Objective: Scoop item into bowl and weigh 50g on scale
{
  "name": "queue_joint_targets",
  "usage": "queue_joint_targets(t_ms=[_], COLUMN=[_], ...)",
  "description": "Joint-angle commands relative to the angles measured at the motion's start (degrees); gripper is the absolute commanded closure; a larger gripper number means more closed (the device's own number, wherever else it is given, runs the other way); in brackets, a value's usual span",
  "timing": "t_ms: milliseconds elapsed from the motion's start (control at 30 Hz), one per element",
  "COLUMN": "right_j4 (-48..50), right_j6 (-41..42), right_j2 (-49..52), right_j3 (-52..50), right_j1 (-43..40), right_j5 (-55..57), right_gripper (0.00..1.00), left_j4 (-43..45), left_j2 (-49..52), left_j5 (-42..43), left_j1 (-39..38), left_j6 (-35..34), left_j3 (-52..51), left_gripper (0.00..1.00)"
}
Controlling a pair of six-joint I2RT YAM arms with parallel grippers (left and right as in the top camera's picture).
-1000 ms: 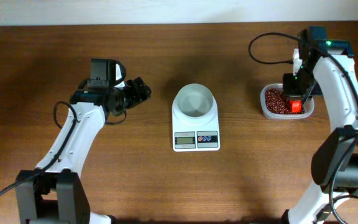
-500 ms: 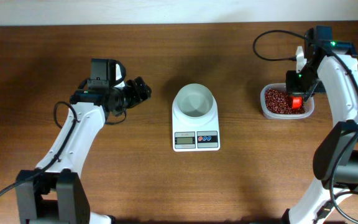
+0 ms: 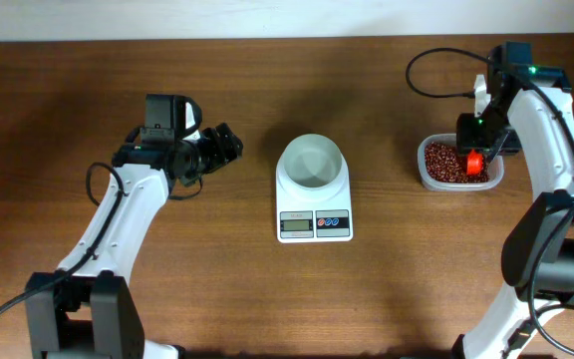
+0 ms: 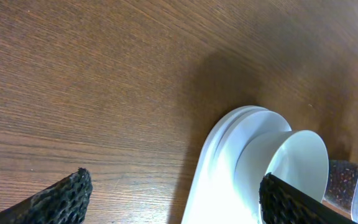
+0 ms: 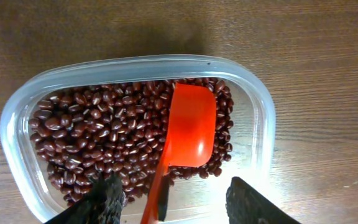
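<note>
The white bowl (image 3: 312, 162) sits on the white scale (image 3: 285, 195) at the table's middle; the left wrist view shows the bowl (image 4: 297, 162) and the scale (image 4: 219, 171) too. Dark red-brown beans (image 5: 92, 137) fill a clear tub (image 5: 135, 62) at the right (image 3: 423, 172). A red scoop (image 5: 188, 127) lies on its side on the beans. My right gripper (image 5: 176, 199) hangs over the tub, open, its fingers well apart on either side of the scoop's handle. My left gripper (image 3: 229, 145) is open beside the scale's left side, with nothing between its fingers (image 4: 61, 199).
Bare wooden tabletop surrounds the scale. The tub stands near the table's right side, with the right arm's cable (image 3: 436, 75) looping behind it. The scale's display and buttons (image 3: 314, 224) face the front edge.
My right gripper has opened and let go of the red scoop, which now rests on the beans. The right arm has shifted slightly. The left arm has not moved.
</note>
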Motion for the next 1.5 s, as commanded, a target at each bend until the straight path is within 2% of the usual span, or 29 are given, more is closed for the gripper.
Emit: queue_joint_targets(t_ms=[0,167,267,433,500,633,867,967,1067,1100,1167,1200,1267,1367,1467], right_j4=[-0.1,-0.8,-0.7,3.0,3.7,3.4,3.3,3.2,3.0,2.8,2.4,2.3,2.2,2.2,2.2], right_j6=[1.1,3.0,3.5,3.4,3.4,3.4,3.5,3.5,3.5,3.5,3.5,3.5,3.5,3.5,3.5], right_j2=[0.6,0.6,0.6,0.6,0.6,0.6,0.6,0.6,0.6,0.6,0.6,0.6,0.6,0.6,0.6], right_j3=[0.3,0.3,0.1,-2.2,-2.2,-2.2,-2.2,-2.2,-2.2,-2.2,-2.2,-2.2,-2.2,-2.2,-2.2], right_j1=[-0.3,0.3,0.3,0.3,0.3,0.3,0.3,0.3,0.3,0.3,0.3,0.3,0.3,0.3,0.3], right_j5=[-0.5,-0.5,-0.3,-0.2,1.2,1.6,3.3,3.3,3.3,3.3,3.3,3.3,3.3,3.3,3.3], right_gripper=[0.47,0.53,0.62,0.62,0.72,0.83,0.95,0.94,0.77,0.76,0.78,0.86,0.96,0.96,0.95], left_j4=[0.0,-0.1,-0.1,-0.1,-0.1,-0.1,0.0,0.2,0.2,0.2,0.2,0.2,0.2,0.2,1.2], left_j2=[-0.5,-0.5,-0.5,-0.5,-0.5,-0.5,-0.5,-0.5,-0.5,-0.5,-0.5,-0.5,-0.5,-0.5,-0.6], left_j5=[-0.6,-2.1,-2.1,-2.1,-2.1,-2.1,-2.1,-2.1,-2.1,-2.1,-2.1,-2.1,-2.1,-2.1,-2.1], left_j1=[0.1,0.1,0.1,0.1,0.1,0.1,0.1,0.1,0.1,0.1,0.1,0.1,0.1,0.1,-0.8], left_j6=[1.2,1.2,1.2,1.2,1.2,1.2,2.5,3.8,3.8,3.8,3.8,3.9,5.1,6.9,12.2], left_j3=[0.3,0.3,0.3,0.3,0.3,0.3,0.3,0.3,0.3,0.3,0.3,0.3,0.3,0.3,0.4], left_gripper=[0.11,0.11,0.11,0.11,0.11,0.11,0.1,0.09,0.09,0.08,0.08,0.08,0.11,0.14,0.13])
